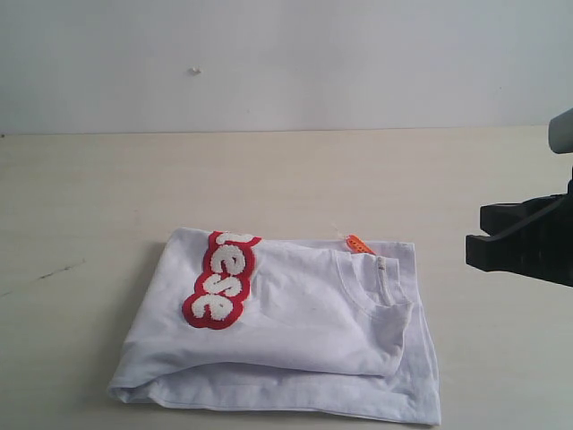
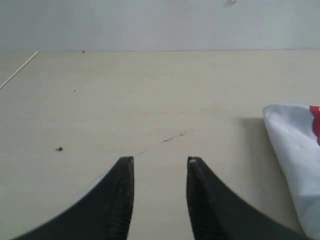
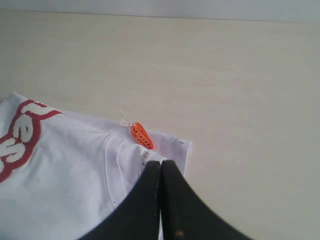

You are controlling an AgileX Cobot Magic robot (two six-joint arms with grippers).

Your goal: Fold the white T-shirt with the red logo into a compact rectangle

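Surveying the table [image 1: 269, 170], found the white T-shirt [image 1: 295, 340] folded at near centre, long axis running left to right, with the red logo [image 1: 221, 279] on its left part and the orange neck tag [image 1: 359, 244] at the far edge by the collar. Logged right gripper [image 3: 161, 164] pinched fully together, empty, off the shirt's right end. Logged left gripper [image 2: 160, 160] partly parted, empty, with the shirt's left corner to its right. Judged the right arm nearer, perhaps; height over the cloth unclear.

Half of red logo [image 1: 221, 285] hidden under white T-shirt [image 1: 304, 313] fold; right fingers [image 1: 506, 218] cut off by picture edge.
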